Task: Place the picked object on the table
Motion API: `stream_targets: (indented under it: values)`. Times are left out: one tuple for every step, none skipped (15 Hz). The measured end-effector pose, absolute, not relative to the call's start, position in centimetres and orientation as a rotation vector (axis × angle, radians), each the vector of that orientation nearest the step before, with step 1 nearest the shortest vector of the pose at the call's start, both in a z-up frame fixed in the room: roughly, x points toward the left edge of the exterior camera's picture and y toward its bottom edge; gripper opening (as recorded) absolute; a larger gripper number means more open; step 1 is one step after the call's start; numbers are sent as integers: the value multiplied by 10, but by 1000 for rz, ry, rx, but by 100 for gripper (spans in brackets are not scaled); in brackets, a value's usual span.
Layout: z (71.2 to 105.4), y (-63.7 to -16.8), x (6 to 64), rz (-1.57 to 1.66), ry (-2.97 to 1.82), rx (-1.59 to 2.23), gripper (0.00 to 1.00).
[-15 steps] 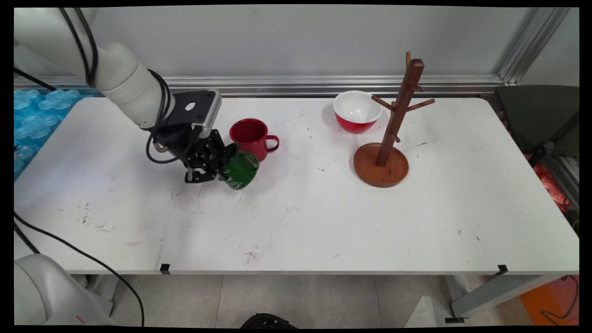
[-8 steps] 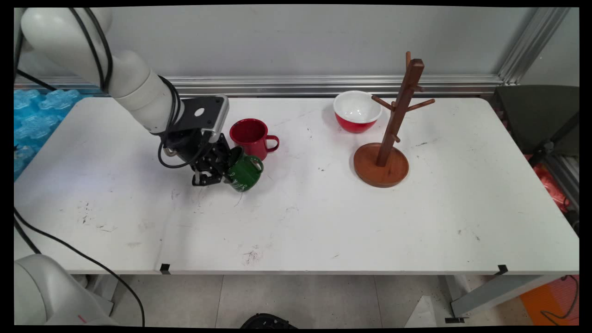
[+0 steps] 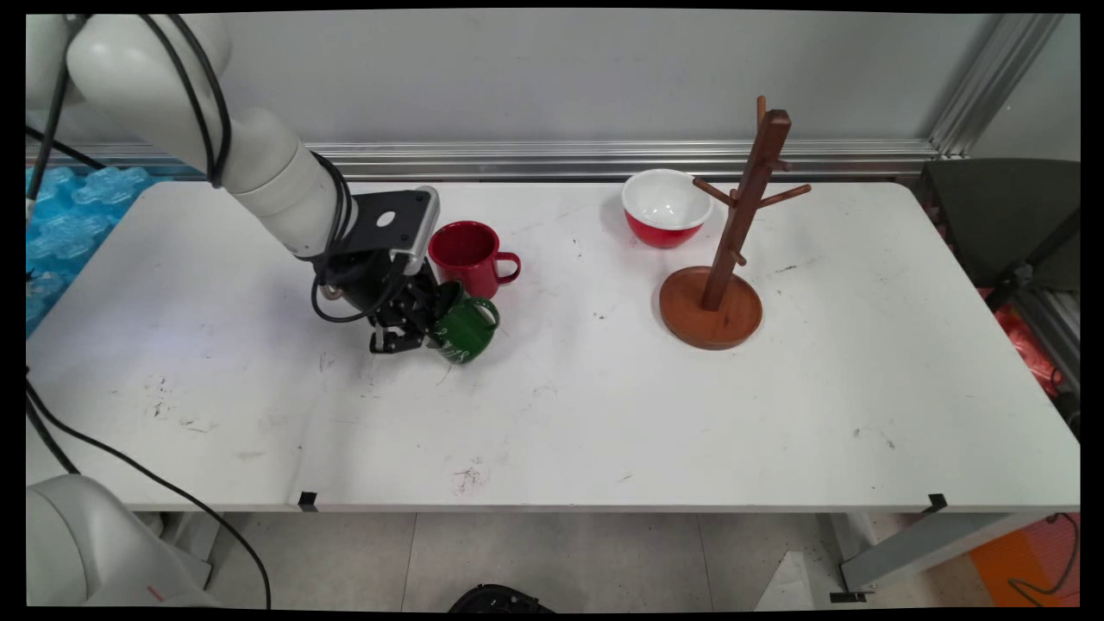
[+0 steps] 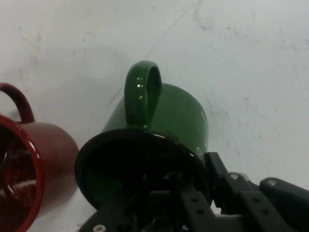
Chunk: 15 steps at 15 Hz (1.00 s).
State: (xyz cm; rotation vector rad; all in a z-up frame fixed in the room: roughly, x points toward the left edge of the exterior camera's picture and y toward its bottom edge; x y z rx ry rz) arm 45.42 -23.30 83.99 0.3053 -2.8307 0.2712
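Bright, even light (hand view soft).

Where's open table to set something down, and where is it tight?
Bare table runs along the near edge and between the green mug and the wooden mug tree. It is tight where the gripper grips the green mug beside the red mug, and between red bowl and tree.
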Motion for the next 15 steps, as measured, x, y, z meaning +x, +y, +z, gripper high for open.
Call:
stream_targets:
  values:
    - [838,-233,453,268,-2831,306,0]
    - [836,-234,452,265,-2831,307,0]
    - [835,-234,451,262,-2832,308,0]
    - [834,-234,451,261,-2831,308,0]
    - [833,-235,450,260,-2832,309,0]
    - [832,-235,450,259,-2832,309,0]
    - [831,-236,449,258,-2831,310,0]
    - [830,-236,448,258,-2831,310,0]
    - [829,-237,447,258,-2831,310,0]
    - [828,-238,446,259,-2830,310,0]
    - [828,-238,446,260,-2830,310,0]
    - [827,-239,445,261,-2829,311,0]
    - [826,-240,445,262,-2828,312,0]
    - [826,-240,444,263,-2827,313,0]
    - [825,-241,444,263,-2827,314,0]
